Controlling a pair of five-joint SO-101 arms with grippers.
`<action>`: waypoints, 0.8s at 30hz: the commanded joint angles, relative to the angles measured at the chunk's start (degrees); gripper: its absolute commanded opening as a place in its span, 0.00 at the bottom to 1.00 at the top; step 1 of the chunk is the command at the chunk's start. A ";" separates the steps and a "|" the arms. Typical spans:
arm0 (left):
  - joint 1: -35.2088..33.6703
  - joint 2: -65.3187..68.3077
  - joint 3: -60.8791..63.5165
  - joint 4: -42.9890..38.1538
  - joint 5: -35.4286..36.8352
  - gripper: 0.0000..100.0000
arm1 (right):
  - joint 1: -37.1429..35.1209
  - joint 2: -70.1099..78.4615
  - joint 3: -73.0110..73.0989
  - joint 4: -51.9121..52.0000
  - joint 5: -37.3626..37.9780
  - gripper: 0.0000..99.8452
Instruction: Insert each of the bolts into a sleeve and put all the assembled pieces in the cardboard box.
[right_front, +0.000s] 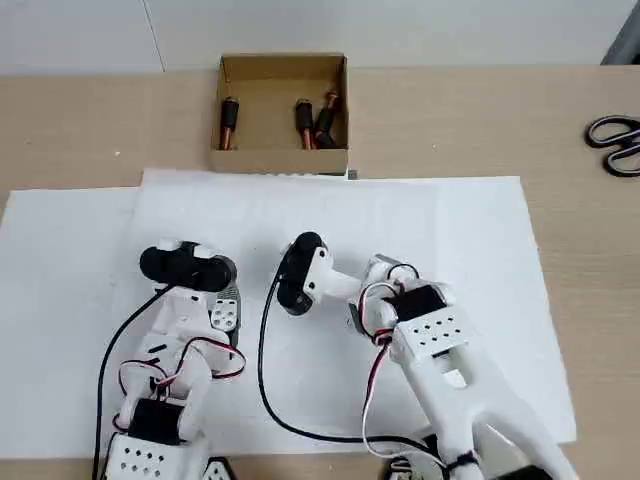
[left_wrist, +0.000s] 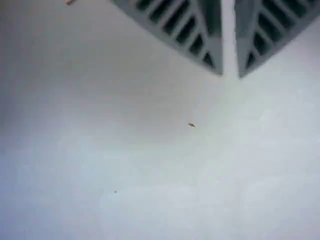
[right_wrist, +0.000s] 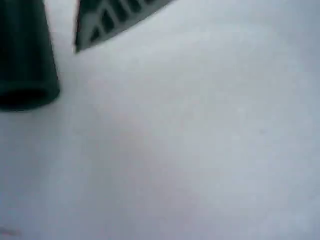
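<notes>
The cardboard box (right_front: 283, 158) stands at the back of the table, beyond the white paper. Three assembled pieces lie in it: one (right_front: 229, 122) along its left wall, and two (right_front: 303, 122) (right_front: 326, 118) close together at its right side. Each is dark with a copper-coloured end. My left gripper (right_front: 225, 315) rests low over the paper just left of its middle; in the left wrist view it (left_wrist: 228, 74) is shut with nothing in it. My right gripper (right_front: 358, 318) lies under its wrist, low over the paper, to the right of the left arm.
A large white paper sheet (right_front: 440, 230) covers the middle of the wooden table. Scissors (right_front: 615, 145) lie at the far right edge. A dark cylinder (right_wrist: 25, 60) sits close to the right wrist camera; I cannot tell what it is.
</notes>
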 joint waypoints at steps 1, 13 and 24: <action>0.00 -0.53 -0.22 0.09 0.09 0.01 | 1.63 3.65 -0.35 -4.70 0.26 0.23; 0.00 -0.53 -0.22 0.18 0.09 0.01 | 1.71 14.02 -0.62 -13.14 -0.18 0.22; 0.00 -0.53 -0.22 0.18 0.09 0.01 | 1.54 19.12 -5.54 -13.05 -5.89 0.07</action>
